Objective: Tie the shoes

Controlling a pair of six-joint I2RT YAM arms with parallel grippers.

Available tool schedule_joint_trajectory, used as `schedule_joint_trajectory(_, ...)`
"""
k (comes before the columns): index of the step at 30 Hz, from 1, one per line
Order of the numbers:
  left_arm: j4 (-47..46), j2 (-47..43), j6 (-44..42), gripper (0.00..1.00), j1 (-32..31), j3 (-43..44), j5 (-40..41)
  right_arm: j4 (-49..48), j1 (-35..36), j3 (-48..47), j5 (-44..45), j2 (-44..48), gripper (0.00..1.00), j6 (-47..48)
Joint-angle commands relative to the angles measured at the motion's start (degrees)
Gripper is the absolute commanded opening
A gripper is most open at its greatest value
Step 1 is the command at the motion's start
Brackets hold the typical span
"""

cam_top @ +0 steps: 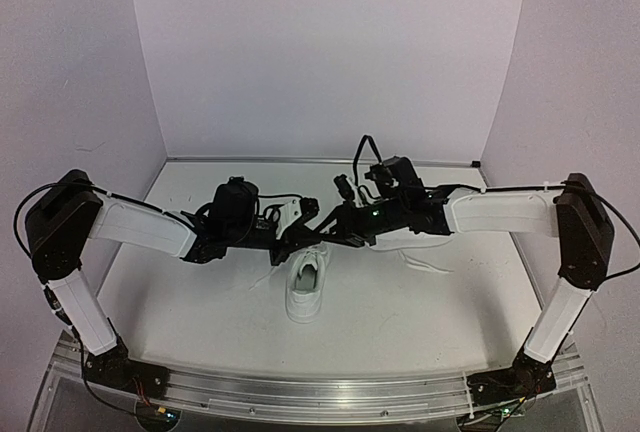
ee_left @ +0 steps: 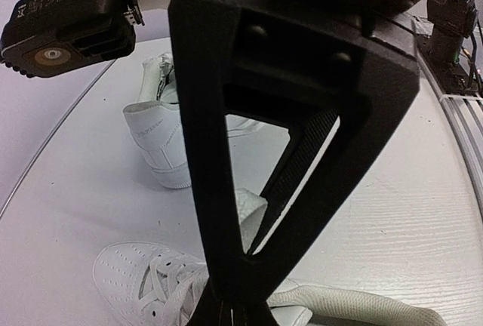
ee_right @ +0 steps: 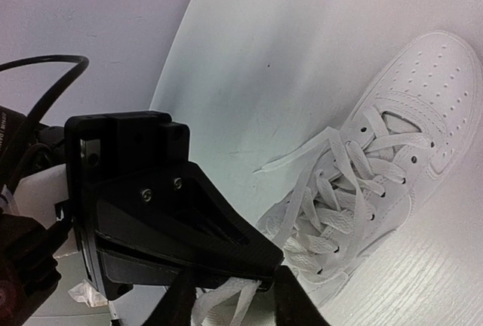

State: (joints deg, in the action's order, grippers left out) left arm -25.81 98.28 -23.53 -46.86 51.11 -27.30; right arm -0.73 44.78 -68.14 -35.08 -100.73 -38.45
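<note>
Shoe (cam_top: pixel 306 290) mid-table (cam_top: pixel 420 322), below both claws. 2nd shoe (ee_left: pixel 162 141) near, farther back. Smooth white leather, perforated toe, stiff sole; likely light. Laces (ee_right: pixel 302 161) flat, woven, limp; pinch near free ends. Left claw (ee_left: pixel 230 312): tips pressed together over lacing. Right claw (ee_right: pixel 230 296): lace between fingers, closure unclear.

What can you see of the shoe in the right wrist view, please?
An all-white low-top shoe, leather-like, with a perforated toe, a white sole and flat white laces, criss-crossed loosely and untied. It stands upright on the white table, toe farthest from the camera. One lace end trails onto the table. Another lace runs between the right fingers; whether they grip it cannot be told.
</note>
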Motion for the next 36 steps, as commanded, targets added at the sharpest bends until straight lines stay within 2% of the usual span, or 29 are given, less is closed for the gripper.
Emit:
schedule_joint_trajectory(1, -2.4, -0.5, 0.8, 0.00, 0.0, 1.3, -0.4, -1.9, 0.3, -1.8, 0.9, -0.6, 0.20, 0.0)
schedule_joint_trajectory(4, -2.3, -0.6, 0.9, 0.00, 0.0, 1.4, 0.0, -1.8, 0.4, -2.3, 0.6, -0.8, 0.03, 0.1)
schedule_joint_trajectory(8, -1.4, -1.8, 1.2, 0.07, 0.0, 1.2, 0.0, -1.8, 0.4, -2.2, 1.2, -0.7, 0.00, 0.1)
schedule_joint_trajectory(11, 1.4, -3.3, 1.5, 0.20, 0.0, 1.3, 0.7, -1.8, 0.4, -2.1, 1.7, -0.4, 0.00, 0.2)
schedule_joint_trajectory(14, 4.1, -5.9, 3.3, 0.39, 0.4, 0.4, 4.1, -1.8, 0.4, -2.0, 2.3, 0.1, 0.00, 0.4)
schedule_joint_trajectory(16, 6.1, -8.4, 5.7, 0.44, 1.4, -0.4, 6.0, -1.7, 0.4, -2.1, 2.5, 0.3, 0.00, 0.4)
schedule_joint_trajectory(20, 12.1, -13.7, 10.7, 0.47, 3.4, -2.2, 11.8, -1.4, 0.3, -2.1, 2.6, 0.5, 0.00, 0.9)
schedule_joint_trajectory(23, 20.0, -15.4, 14.1, 0.46, 3.5, -2.4, 16.1, -1.3, 0.4, -2.1, 2.5, 0.7, 0.00, 1.0)
schedule_joint_trajectory(31, 33.6, -15.9, 25.7, 0.39, 3.4, -6.0, 23.2, -1.2, 0.4, -2.0, 2.3, 0.9, 0.00, 1.1)
schedule_joint_trajectory(36, 37.9, -13.5, 27.3, 0.39, 3.5, -5.5, 25.9, -1.1, 0.3, -1.9, 2.3, 0.8, 0.00, 1.1)
